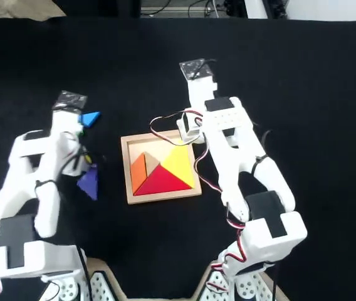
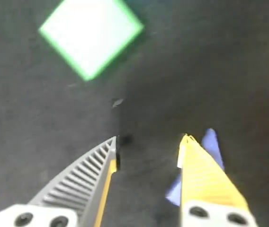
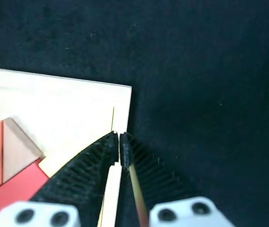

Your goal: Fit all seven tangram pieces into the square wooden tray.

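- Square wooden tray [image 1: 164, 195] lies on the counter [image 1: 303, 94], with a red triangle [image 1: 162, 182] and a yellow triangle [image 1: 179, 162] inside.
- Right hand [image 3: 119, 139], fingers pressed together, hangs over the tray's rim.
- Left hand [image 2: 151, 141], spread, hovers near a green square [image 2: 91, 35].

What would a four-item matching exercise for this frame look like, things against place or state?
Things:
1. red triangular tangram piece
2. purple tangram piece
3. left claw
4. right claw

Place or state:
A. shut, at a corner of the square wooden tray
B. open, above the black cloth
C. lying inside the tray
D. on the cloth, outside the tray

Pairs: 1-C, 2-D, 3-B, 4-A
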{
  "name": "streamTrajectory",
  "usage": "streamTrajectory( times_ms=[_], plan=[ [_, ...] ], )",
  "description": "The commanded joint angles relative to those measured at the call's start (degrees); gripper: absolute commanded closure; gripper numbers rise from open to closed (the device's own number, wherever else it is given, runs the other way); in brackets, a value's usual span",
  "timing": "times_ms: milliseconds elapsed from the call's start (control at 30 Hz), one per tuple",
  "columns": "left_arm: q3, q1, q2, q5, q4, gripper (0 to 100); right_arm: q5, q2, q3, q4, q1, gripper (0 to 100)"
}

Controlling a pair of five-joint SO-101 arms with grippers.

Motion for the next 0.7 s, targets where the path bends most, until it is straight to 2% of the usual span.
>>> streamTrajectory(
  times_ms=[0, 133, 333, 400, 567, 667],
  plan=[
    [-3.4, 5.6, -0.7, 4.9, -0.4, 78, 0.9, -2.8, -0.4, -1.4, 0.8, 98.4],
    [-7.3, 6.0, -0.7, 8.6, 2.1, 78, 0.9, -2.8, -0.4, -1.3, 0.8, 98.4],
    [-16.9, 5.8, -3.4, 11.6, 23.1, 78, 1.0, -2.8, -0.4, -1.2, 0.9, 98.4],
    [-15.7, 6.5, -6.4, 12.1, 26.3, 77, 1.0, -2.8, -0.4, -1.1, 0.9, 98.4],
    [-3.6, 7.1, -15.7, 14.6, 26.1, 71, 1.0, -2.9, 0.2, -1.1, 0.9, 98.4],
    [3.5, 5.6, -20.2, 12.3, 16.6, 71, 1.0, -2.9, 0.5, -1.2, 0.4, 98.4]
  ],
)
